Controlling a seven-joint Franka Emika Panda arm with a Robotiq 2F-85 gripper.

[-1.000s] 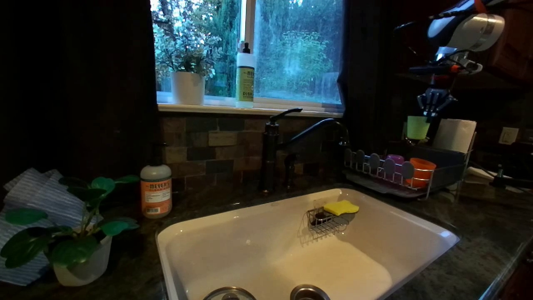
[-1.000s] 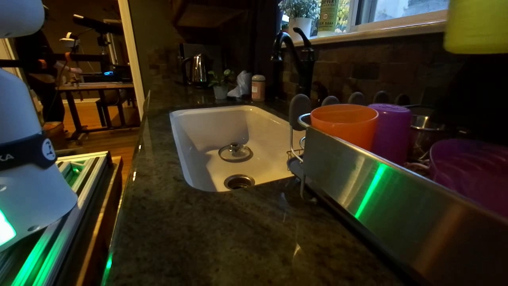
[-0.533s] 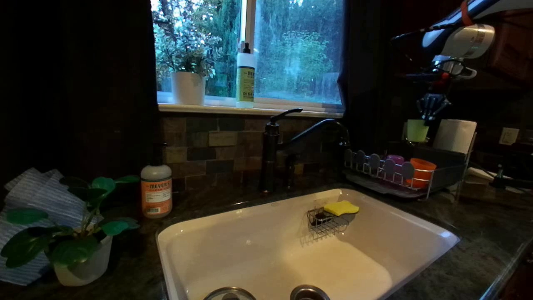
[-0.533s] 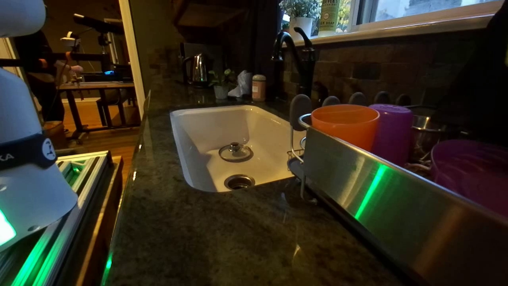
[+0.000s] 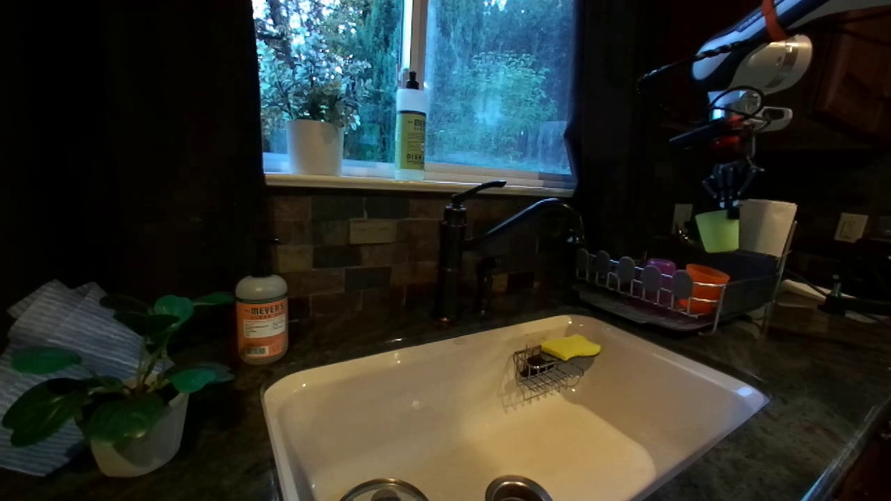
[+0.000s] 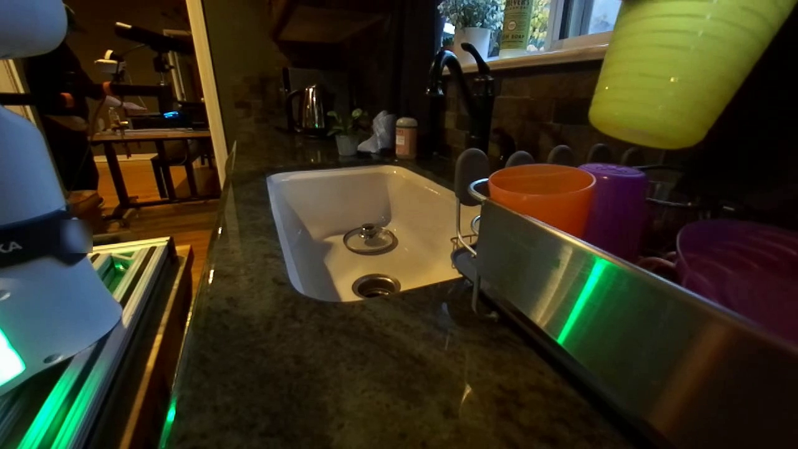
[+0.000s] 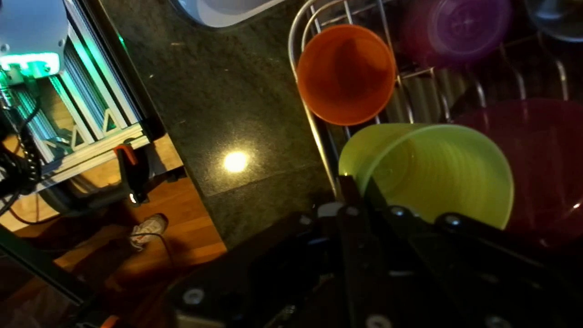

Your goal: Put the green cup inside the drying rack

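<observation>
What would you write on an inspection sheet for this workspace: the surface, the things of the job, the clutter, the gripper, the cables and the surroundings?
Surface: dark counter with a white sink set into it.
Job's things: green cup tilted, held above the drying rack, not yet inside.
Clutter: orange cup, purple cup and large purple dish in the rack; glass lid and yellow sponge in the sink.
Gripper: pinching the cup's wall at the rim.
Cables: dark cables near the robot's base.
Surroundings: window behind the sink; green-and-white bottle on its sill; shoe on the wooden floor.
</observation>
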